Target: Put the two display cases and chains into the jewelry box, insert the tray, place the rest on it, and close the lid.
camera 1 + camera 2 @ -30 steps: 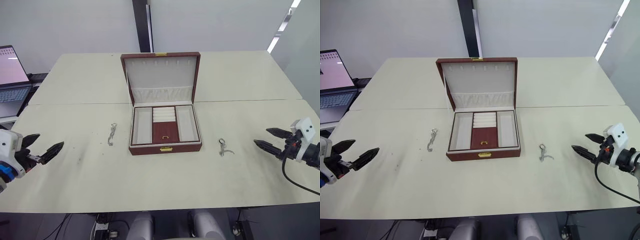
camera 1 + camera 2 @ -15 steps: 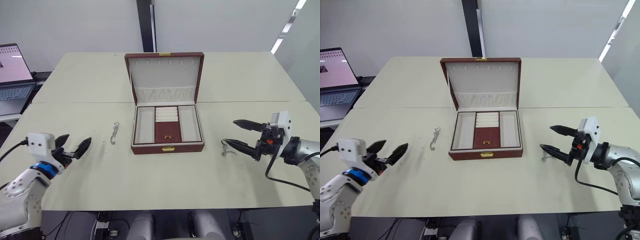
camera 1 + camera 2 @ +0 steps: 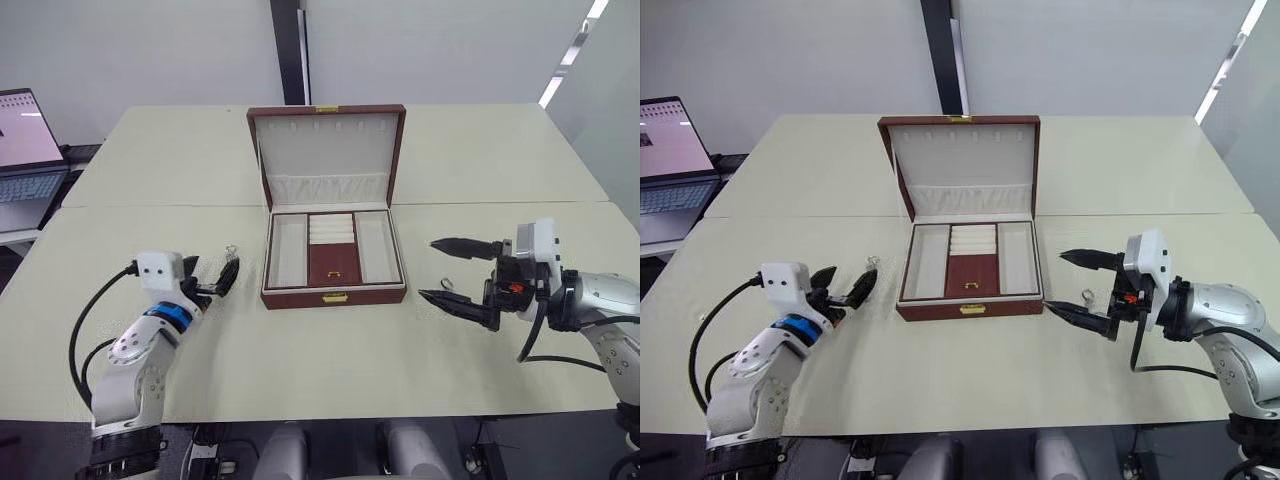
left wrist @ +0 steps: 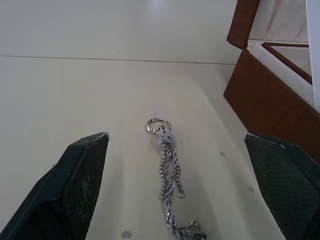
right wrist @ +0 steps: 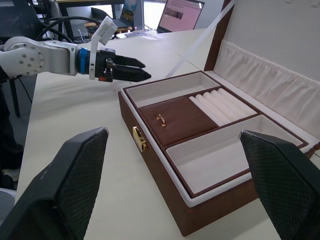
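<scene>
A cream table carries the open box, tray already seated. The left gripper, fingers spread, straddles one chain; the right gripper, likewise spread, hangs over the other chain. Descent should be made centred before pinching.

Left claw fingers spread wide, arm bent, reaching forward low. Right claw also spread wide, forearm pointing inward.
</scene>
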You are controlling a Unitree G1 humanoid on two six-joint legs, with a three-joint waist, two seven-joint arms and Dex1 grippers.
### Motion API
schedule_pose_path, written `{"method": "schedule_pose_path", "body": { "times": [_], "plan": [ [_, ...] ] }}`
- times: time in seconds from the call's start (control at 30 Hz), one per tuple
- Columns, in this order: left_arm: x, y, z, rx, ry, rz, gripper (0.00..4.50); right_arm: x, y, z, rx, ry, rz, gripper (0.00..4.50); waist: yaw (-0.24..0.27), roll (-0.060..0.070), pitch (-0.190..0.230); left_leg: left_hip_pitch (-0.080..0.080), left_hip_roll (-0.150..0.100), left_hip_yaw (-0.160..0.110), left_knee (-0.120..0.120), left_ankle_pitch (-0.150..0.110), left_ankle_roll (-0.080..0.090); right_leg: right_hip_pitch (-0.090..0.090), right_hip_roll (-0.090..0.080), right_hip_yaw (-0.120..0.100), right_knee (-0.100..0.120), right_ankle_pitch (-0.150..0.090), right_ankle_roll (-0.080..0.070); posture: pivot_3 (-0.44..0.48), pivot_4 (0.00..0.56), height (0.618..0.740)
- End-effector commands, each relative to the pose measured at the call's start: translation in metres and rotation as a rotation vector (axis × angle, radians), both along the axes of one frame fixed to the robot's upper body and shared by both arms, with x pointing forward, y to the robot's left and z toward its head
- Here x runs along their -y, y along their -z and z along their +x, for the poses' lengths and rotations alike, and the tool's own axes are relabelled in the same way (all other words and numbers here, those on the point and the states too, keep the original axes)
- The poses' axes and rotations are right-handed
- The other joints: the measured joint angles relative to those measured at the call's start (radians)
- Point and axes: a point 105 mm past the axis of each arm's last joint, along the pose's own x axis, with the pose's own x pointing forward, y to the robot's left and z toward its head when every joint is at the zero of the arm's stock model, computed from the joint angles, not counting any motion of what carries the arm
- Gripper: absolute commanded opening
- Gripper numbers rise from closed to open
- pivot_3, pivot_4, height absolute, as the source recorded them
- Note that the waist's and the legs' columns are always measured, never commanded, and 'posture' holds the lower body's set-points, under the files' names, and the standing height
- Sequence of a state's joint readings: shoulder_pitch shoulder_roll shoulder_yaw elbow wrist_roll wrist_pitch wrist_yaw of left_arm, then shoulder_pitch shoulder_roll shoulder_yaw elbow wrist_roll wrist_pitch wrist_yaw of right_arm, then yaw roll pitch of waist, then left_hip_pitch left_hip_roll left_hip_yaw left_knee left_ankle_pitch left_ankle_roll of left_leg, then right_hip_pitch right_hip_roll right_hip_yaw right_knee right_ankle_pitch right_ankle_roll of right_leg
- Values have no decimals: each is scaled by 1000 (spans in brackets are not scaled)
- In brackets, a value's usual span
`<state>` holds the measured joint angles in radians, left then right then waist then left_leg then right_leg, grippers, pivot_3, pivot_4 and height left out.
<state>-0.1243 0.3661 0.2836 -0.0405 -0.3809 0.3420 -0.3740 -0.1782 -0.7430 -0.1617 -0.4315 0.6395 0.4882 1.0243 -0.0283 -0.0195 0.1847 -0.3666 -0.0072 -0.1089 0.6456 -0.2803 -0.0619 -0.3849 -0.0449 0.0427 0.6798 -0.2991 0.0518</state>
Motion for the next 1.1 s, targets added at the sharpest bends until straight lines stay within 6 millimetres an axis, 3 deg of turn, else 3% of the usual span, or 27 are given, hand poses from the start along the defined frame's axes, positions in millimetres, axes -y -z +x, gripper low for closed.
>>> {"method": "schedule_pose_path", "body": {
  "times": [0.03, 0.67, 1.1],
  "plan": [
    [0, -2, 10, -2, -38, 32, 4500, 0, -3, -3, 35, -8, -33, 4470, 0, 0, 0, 0, 0, 0, 0, 0, 0, 0, 0, 0, 0, 0, 0, 0, 150, 740],
    [10, 33, 19, -149, -57, 67, 4500, 1, 0, -2, 27, 12, -41, 4470, 0, 1, -1, 1, 0, 0, 0, 0, 0, 1, 0, 0, 0, 0, 0, 0, 150, 740],
    [13, 36, 18, -151, -45, 59, 661, 3, 0, -1, 9, 13, -45, 4500, 2, 1, -1, 1, -1, 0, 0, 0, 0, 1, -1, 0, 0, 0, 0, 0, 150, 740]
  ]
}}
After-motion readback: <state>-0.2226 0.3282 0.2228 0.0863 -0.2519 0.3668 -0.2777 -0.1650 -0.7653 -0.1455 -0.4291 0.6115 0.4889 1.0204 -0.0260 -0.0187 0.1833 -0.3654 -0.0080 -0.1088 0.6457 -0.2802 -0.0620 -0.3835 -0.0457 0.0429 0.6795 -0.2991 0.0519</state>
